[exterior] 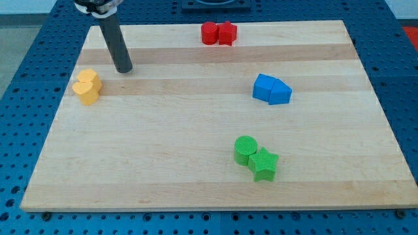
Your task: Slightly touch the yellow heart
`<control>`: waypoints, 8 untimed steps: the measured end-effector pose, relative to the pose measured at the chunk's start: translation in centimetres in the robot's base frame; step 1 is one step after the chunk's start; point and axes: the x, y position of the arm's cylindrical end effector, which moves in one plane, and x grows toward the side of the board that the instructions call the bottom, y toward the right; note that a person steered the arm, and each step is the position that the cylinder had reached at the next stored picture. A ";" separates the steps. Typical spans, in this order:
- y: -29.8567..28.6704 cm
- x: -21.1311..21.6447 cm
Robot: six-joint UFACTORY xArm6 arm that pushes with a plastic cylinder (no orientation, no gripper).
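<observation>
Two yellow blocks sit touching at the view's left. The lower one point(85, 92) looks like the yellow heart; the upper one point(89, 78) is a yellow block whose shape I cannot make out. My tip point(124, 69) rests on the board just to the right of and slightly above these yellow blocks, with a small gap between it and them. The dark rod rises from the tip toward the view's top left.
Two red blocks point(217, 32) sit together at the view's top centre. Two blue blocks point(272, 89) lie at the right. A green cylinder point(245, 149) and a green star point(264, 164) sit at the lower centre-right. The wooden board point(196, 176) lies on a blue perforated table.
</observation>
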 end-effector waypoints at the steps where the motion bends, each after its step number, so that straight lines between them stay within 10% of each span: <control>1: 0.0 -0.2; 8: -11.2 -2.1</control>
